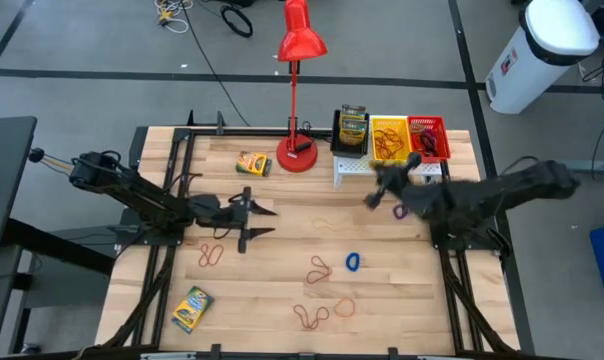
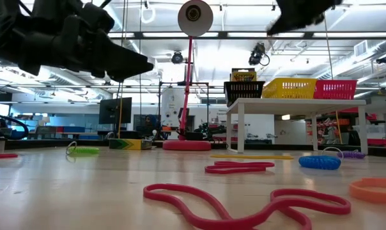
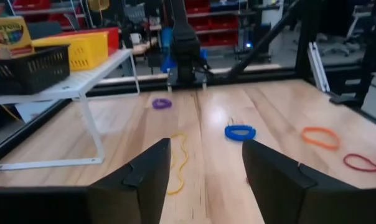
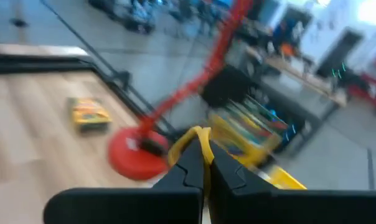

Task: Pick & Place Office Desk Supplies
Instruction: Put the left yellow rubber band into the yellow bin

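Red band loop nearest, flat on wood. At one o'clock: black bin with crayon box, yellow bin with bands. Right gripper pinching a yellow band; left gripper agape, empty

Open table between both arms; red lamp and white riser shelf with mesh bins block rear; rubber bands scattered low across front.
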You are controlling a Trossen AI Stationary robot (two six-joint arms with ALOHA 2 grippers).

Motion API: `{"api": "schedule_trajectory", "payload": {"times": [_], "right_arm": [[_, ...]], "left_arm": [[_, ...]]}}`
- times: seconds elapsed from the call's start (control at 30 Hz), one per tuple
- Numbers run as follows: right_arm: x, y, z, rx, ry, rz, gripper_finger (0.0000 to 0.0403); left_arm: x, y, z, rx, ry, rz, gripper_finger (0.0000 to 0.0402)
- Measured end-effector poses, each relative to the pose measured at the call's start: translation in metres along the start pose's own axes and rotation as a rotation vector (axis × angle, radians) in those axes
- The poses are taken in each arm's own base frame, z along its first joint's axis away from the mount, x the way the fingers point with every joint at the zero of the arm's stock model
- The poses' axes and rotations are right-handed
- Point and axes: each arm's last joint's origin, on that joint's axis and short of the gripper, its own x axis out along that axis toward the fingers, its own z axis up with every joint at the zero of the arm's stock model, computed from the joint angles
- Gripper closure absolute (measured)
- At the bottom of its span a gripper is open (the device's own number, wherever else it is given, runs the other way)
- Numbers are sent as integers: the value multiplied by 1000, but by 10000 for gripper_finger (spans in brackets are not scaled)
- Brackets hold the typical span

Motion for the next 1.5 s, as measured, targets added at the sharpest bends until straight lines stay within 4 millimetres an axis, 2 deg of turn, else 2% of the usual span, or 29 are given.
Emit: {"api": "schedule_trajectory", "payload": {"times": [0.27,0.43,0.6,0.73,0.87,0.97,1.17,1.27,1.5], "right_arm": [[63,-84,-19,110,269,-36,402],[85,-113,-29,201,356,-21,402],[99,-116,-44,243,473,4,391],[102,-114,-48,242,502,0,345],[97,-117,-45,242,480,-31,289],[89,-122,-40,242,448,-84,251],[70,-130,-31,265,379,-99,202],[63,-132,-30,276,373,-81,212],[68,-123,-47,303,555,-17,299]], "left_arm": [[-2,0,0,-4,-16,1,204],[-2,1,-1,-1,-7,9,204],[-2,3,-3,-10,5,19,204],[-2,3,-3,-11,10,18,204],[-2,4,-1,-19,-10,39,212],[1,3,-3,-14,-27,43,244],[9,0,-18,0,-18,39,348],[12,-1,-22,8,-43,38,390],[14,-2,-27,11,-55,13,389]]}}
